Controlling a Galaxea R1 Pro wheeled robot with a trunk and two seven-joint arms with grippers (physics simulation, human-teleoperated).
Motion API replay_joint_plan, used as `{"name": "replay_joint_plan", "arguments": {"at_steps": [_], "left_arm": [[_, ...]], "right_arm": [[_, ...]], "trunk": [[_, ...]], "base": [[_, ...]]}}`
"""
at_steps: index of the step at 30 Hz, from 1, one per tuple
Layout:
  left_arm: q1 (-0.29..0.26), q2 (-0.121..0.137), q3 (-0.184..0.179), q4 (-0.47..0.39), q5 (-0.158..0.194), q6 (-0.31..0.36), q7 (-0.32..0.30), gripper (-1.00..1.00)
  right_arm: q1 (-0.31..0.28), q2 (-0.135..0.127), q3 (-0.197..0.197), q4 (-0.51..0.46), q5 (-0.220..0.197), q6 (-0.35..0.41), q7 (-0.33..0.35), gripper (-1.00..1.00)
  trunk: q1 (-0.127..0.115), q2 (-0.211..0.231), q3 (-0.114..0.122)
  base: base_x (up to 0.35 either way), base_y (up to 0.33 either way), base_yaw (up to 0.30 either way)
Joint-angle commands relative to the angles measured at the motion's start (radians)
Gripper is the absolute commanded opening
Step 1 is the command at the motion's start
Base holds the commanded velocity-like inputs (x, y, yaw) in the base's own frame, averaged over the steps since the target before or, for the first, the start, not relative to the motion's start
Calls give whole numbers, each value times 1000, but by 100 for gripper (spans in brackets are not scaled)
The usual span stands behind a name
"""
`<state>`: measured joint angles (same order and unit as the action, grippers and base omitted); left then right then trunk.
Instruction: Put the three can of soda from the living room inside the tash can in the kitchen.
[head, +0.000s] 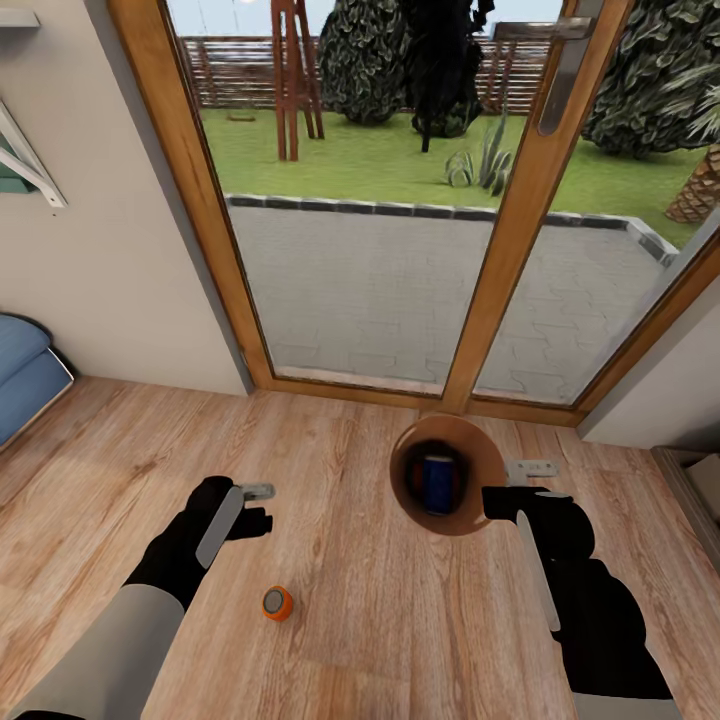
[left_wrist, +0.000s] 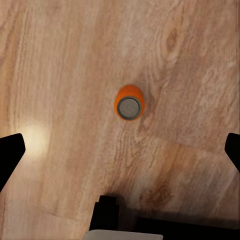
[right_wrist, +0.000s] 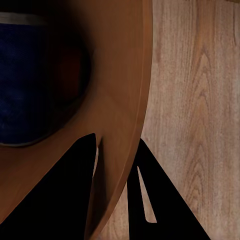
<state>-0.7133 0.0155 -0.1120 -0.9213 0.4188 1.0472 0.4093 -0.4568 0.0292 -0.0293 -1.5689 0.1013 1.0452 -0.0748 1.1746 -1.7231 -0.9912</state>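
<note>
Nearby, an orange soda can (head: 277, 603) stands upright on the plank floor (head: 360, 620), below the spread-open, empty left gripper (head: 248, 508).
Further out, the right gripper (head: 497, 503) pinches the rim of the round trash can (head: 480, 470), its smooth orange-brown inside holding a dark blue can (head: 437, 481). Beyond stand wood-framed glass doors (head: 505, 250), a blue sofa (head: 25, 370) at left.

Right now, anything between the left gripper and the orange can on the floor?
Nothing: in the left wrist view only bare plank floor surrounds the orange can, below the left gripper.
</note>
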Motion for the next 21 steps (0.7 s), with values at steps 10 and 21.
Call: {"name": "replay_joint_plan", "arguments": {"at_steps": [10, 21], "left_arm": [[0, 0, 0, -6, 0, -29, 0, 100], [2, -20, -6, -5, -1, -126, -1, 100]], "right_arm": [[0, 1, 2, 0, -7, -1, 3, -100], [0, 0, -1, 1, -6, -1, 3, -100]], "trunk": [[11, -21, -9], [54, -98, -44]], "base": [[0, 0, 0], [0, 0, 0]]}}
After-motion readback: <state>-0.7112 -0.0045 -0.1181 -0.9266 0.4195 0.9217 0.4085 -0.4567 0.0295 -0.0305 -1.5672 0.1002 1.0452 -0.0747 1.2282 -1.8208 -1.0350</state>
